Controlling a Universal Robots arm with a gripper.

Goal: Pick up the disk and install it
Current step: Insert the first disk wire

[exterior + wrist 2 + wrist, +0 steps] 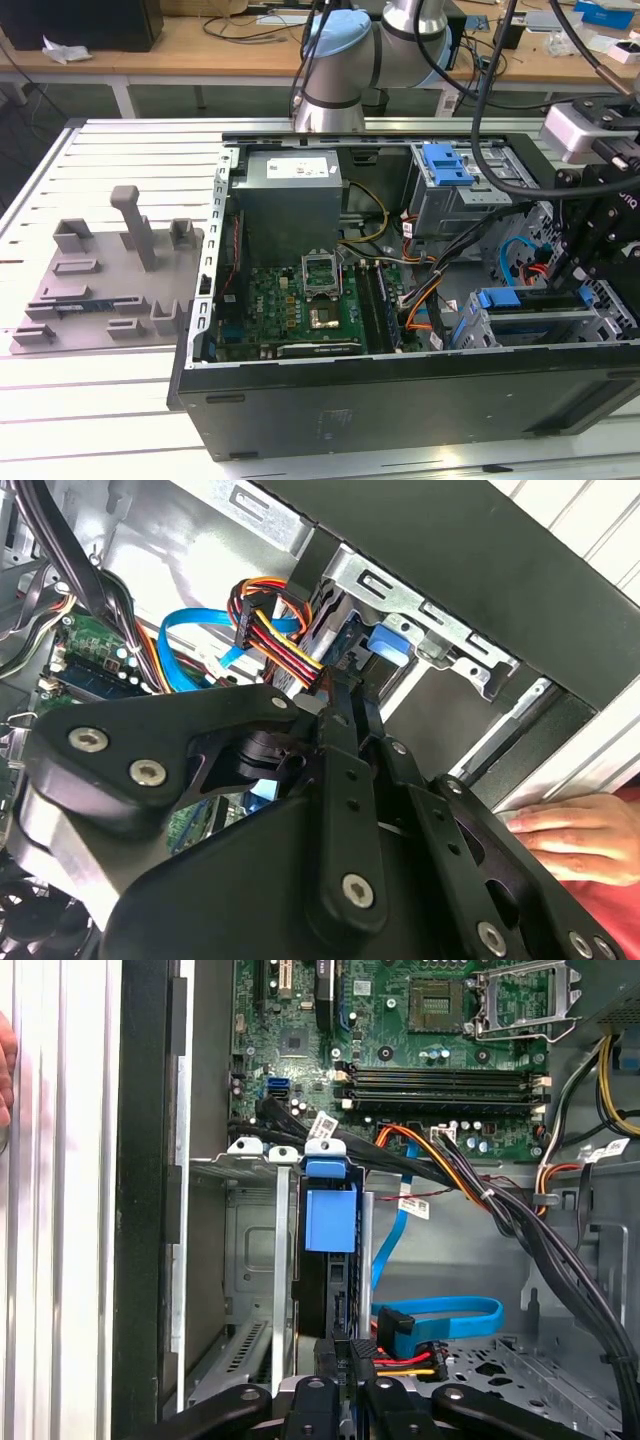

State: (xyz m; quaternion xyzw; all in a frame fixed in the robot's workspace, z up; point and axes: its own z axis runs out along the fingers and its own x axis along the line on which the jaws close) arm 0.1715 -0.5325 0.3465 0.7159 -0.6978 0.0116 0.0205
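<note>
The disk (pixel 330 1220) stands edge-on in the metal drive cage (pixel 250 1165) at the front corner of the open computer case, with its bright blue rail and tab facing up. In the exterior view the disk (pixel 500 298) sits low on the exterior view's right, in the cage (pixel 520 325). My gripper (pixel 345 1360) reaches down onto the disk's rear end, its black fingers (pixel 335 720) close together on either side of the disk's edge. In the second wrist view, the blue rail of the disk (pixel 392 645) shows just beyond my gripper (pixel 348 695).
Orange, yellow and black power cables (pixel 480 1190) and a blue data cable (pixel 440 1310) lie beside the cage. The motherboard (pixel 300 300), a grey power-supply box (pixel 290 195) and a second blue clip (pixel 447 165) fill the case. A person's hand (pixel 570 830) rests outside the case wall. A grey fixture (pixel 100 280) lies on the exterior view's left.
</note>
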